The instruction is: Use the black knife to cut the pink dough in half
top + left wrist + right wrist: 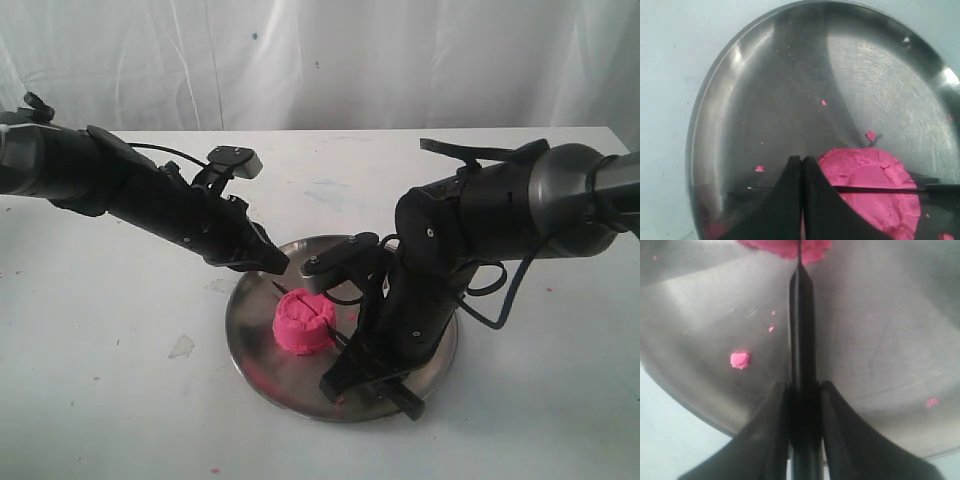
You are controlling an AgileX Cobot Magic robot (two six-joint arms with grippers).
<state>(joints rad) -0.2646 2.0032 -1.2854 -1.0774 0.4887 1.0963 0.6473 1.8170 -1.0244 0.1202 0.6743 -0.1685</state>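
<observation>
Crumbs (740, 360) of pink speckle the round, scuffed steel plate (255, 365); the pink dough (303, 322), a squat soft lump, sits near its middle. The right gripper (802, 390) clamps the black knife (802, 330) by the handle, slim blade across the dough. The left gripper (801, 161), tapered fingers pressed together and empty, hangs just beside the lump.

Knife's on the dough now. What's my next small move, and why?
Probably press the knife straight down toward the plate. The right gripper is shut on the handle, and the blade lies across the middle of the dough, which looks like one lump with only a groove on top, so the cut seems unfinished.
</observation>
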